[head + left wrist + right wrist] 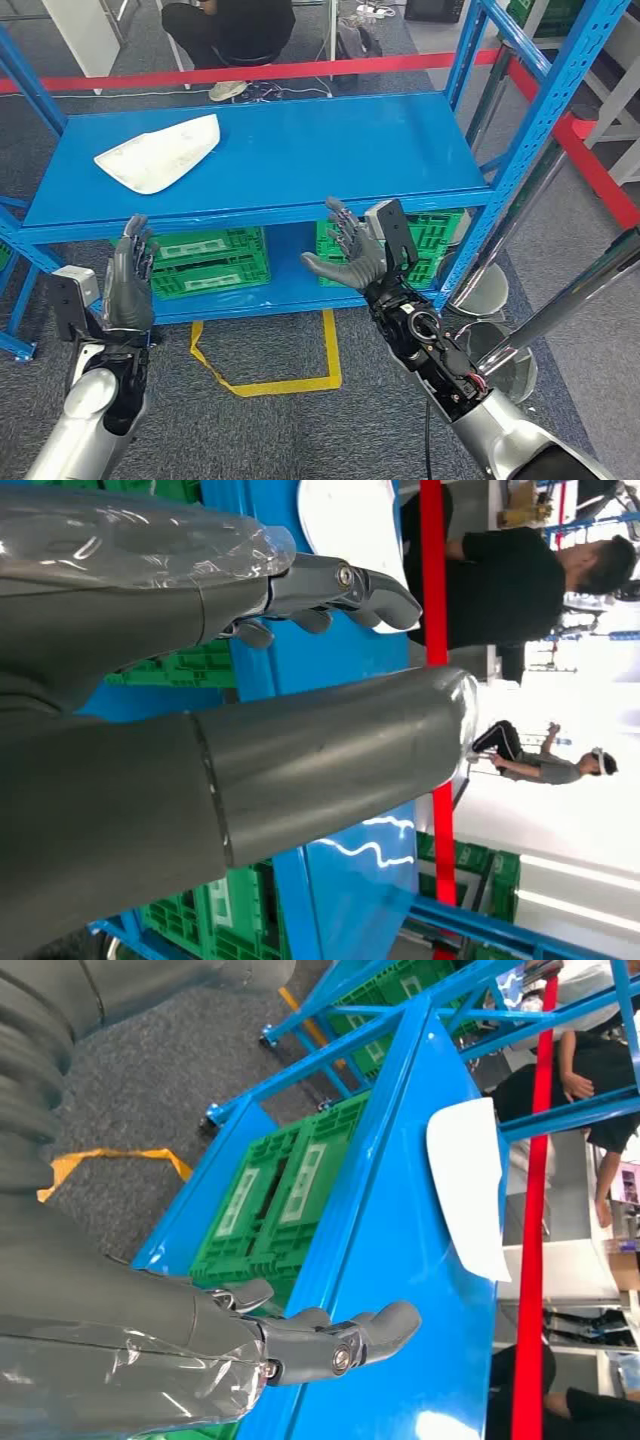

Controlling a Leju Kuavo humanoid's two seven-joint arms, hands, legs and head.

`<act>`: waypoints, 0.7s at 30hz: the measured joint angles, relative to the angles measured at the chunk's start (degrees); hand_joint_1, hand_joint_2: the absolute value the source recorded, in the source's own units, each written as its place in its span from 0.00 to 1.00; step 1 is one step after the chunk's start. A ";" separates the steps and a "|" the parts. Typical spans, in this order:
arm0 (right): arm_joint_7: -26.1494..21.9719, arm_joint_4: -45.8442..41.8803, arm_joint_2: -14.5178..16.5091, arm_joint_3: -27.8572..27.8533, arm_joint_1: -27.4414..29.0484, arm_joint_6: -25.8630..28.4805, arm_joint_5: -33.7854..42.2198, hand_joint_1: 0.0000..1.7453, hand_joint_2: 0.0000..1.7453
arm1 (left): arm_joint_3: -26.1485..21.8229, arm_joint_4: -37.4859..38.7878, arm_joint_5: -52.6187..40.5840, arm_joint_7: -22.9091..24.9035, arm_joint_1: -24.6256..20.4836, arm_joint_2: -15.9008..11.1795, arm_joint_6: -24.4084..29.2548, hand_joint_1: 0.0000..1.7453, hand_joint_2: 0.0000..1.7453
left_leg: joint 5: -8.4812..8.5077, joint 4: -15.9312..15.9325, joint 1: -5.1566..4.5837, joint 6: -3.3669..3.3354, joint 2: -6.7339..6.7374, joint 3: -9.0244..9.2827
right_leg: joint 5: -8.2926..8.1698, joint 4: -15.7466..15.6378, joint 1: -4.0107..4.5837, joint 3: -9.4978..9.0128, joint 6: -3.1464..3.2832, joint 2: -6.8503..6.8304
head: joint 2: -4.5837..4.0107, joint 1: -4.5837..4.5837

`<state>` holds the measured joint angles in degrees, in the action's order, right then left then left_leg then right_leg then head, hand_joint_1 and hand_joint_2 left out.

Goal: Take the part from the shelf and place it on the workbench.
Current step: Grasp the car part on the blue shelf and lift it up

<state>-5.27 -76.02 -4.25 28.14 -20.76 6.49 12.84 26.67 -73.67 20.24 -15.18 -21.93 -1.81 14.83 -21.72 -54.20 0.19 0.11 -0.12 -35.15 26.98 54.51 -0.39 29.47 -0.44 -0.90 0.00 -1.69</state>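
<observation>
One white part (161, 152) is laid on the blue shelf (317, 150); two green crates (211, 262) are stored beneath. Left hand (130, 275) and right hand (353, 252) are raised, fingers apart, nothing held.

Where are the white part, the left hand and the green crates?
white part (160, 153): head view, middle of its top face.
left hand (130, 280): head view, its palm.
green crates (211, 262): head view, side of the left crate under the blue shelf (317, 150).

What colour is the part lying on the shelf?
White; the part lies on the blue shelf, clearest in the head view.
</observation>
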 joint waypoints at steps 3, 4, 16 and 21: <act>0.17 -0.06 -0.01 -0.35 -0.17 -0.42 -0.41 0.00 1.00 | -0.03 0.01 0.20 -0.07 -0.08 -0.02 0.00 0.00 0.00 | -0.02 -0.04 -0.07 -0.01 0.00 -0.01 | -0.01 -0.01 -0.08 -0.01 -0.01 0.00 | -0.01 0.01; 0.29 -0.07 -0.01 -0.49 -0.28 -0.63 -0.59 0.00 1.00 | -0.05 0.01 0.23 -0.15 -0.10 -0.04 -0.01 0.00 0.00 | -0.04 -0.06 -0.11 -0.02 0.00 -0.01 | -0.01 -0.02 -0.12 -0.02 -0.01 0.00 | 0.00 0.02; 0.97 -0.82 -0.01 -0.85 -1.11 -1.28 -0.86 0.00 0.00 | -0.43 -0.01 0.17 -0.42 -0.10 -0.44 -0.06 0.00 0.00 | -0.90 0.07 -0.43 -1.33 -0.08 0.25 | 0.01 0.30 -0.67 -0.42 -1.13 -0.16 | 0.00 0.12; 0.98 -1.20 -0.01 -0.98 -1.42 -1.39 -0.85 0.00 0.00 | -0.46 -0.10 0.15 -0.47 -0.36 -0.47 -0.49 0.00 0.00 | -1.38 0.98 0.04 -2.13 -0.20 2.33 | 4.89 11.91 -0.78 5.67 -1.77 0.64 | -0.01 -0.70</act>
<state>-4.29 -77.22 -4.26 27.16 -22.19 5.10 11.99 26.20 -73.77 20.39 -15.65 -22.29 -2.28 14.34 -23.11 -53.23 0.23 -2.02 -0.32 -32.82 31.87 66.42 -1.17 35.14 -2.22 -0.25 -0.01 -2.39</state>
